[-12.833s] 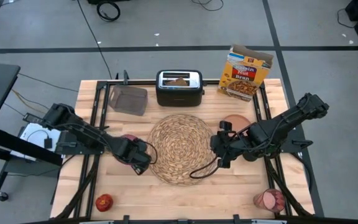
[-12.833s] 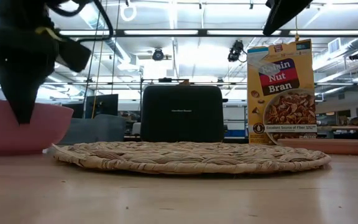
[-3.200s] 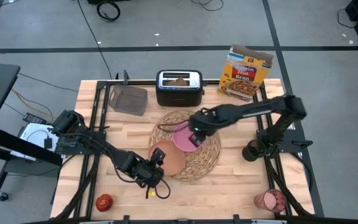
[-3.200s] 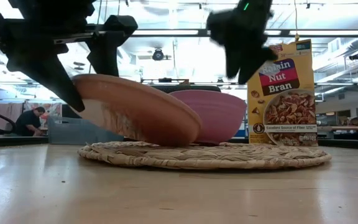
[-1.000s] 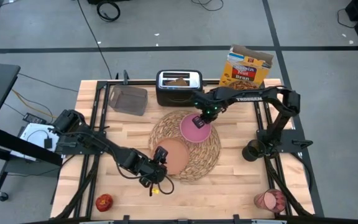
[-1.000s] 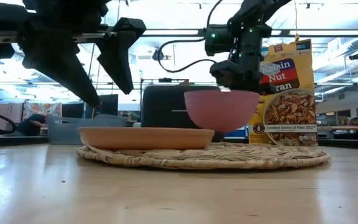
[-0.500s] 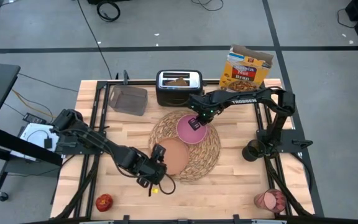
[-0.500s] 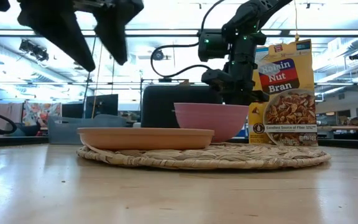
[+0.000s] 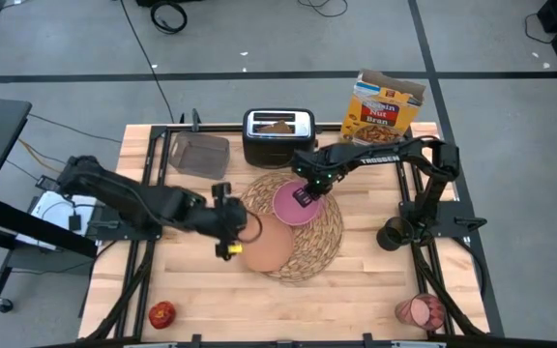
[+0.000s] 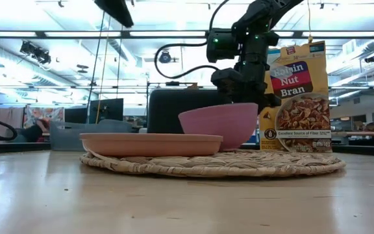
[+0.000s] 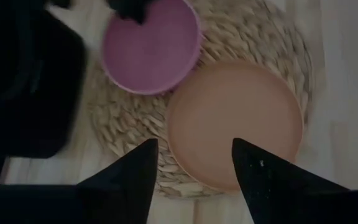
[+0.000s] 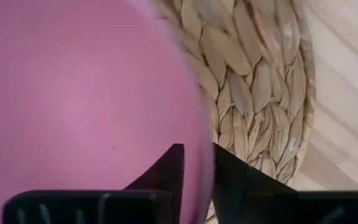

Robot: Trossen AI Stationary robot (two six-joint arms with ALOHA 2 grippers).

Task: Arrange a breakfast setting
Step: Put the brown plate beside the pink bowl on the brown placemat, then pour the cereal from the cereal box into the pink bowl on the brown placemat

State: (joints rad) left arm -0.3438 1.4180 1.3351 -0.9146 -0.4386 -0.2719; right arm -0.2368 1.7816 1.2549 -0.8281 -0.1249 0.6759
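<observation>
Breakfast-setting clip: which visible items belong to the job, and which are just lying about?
Job: placemat, plate, bowl (right gripper on its rim), apple, cup, toast.
Lying about: toaster, cereal box, clear container.

Mat (image 9: 307,242): round, woven, flat at table centre | plate (image 9: 268,246): salmon-tan, flat on mat | bowl (image 9: 297,202): pink, tilted on mat | apple (image 9: 162,313): red, near front-left corner | cup (image 9: 420,310): pinkish, front-right corner

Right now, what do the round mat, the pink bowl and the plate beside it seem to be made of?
The mat looks like woven straw: braided tan strands. The pink bowl seems matte plastic or ceramic, smooth and evenly coloured. The plate likewise, salmon-tan, without gloss.
</observation>
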